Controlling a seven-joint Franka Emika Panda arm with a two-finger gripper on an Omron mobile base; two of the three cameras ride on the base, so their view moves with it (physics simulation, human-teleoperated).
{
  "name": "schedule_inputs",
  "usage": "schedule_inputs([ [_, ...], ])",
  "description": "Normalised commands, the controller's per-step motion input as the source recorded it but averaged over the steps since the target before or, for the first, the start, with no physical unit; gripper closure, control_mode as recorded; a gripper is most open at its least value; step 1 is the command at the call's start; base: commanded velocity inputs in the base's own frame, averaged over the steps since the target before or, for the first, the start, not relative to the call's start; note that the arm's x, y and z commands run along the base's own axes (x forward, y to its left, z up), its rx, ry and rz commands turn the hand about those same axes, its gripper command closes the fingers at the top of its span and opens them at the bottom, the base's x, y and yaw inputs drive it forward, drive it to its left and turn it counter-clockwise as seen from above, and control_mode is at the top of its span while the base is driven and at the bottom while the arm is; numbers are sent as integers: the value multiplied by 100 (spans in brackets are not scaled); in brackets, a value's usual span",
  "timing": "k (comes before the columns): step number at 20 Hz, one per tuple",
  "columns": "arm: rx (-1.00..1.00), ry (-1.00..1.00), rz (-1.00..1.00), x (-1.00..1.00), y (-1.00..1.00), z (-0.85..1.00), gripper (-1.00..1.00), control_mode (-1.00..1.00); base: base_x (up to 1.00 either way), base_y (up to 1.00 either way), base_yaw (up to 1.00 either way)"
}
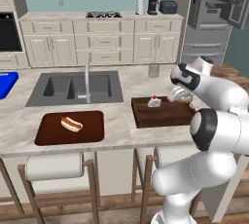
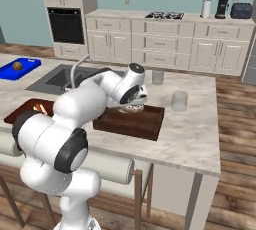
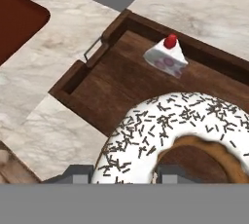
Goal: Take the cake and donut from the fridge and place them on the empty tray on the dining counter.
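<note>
Both base views look forward and down across the bench (image 1: 121, 133) from behind the arm, one from its left, one from its right, sharing the tray (image 1: 163, 116) and sink (image 1: 73, 87). The hand view hangs close above the tray (image 3: 107, 79), looking down.

Cream cabinets (image 1: 102, 43) line a teal wall (image 2: 22, 4) above wooden plank flooring (image 2: 235, 174).

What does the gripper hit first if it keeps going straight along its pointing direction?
The gripper, shut on the donut, points down at the tray. The donut would likely meet the tray floor first, beside the cake; remaining height is unclear.
</note>
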Motion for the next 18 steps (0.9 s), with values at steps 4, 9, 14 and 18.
schedule_inputs([
  [4, 0, 0, 0, 19, -18, -36, 100, -100, 0, 0, 0],
  [9, 0, -1, 0, 18, -5, -43, 100, -100, 0, 0, 0],
  [14, 0, 0, 0, 25, -1, -39, 100, -100, 0, 0, 0],
  [18, 0, 0, 0, 34, -3, -32, 100, -100, 0, 0, 0],
])
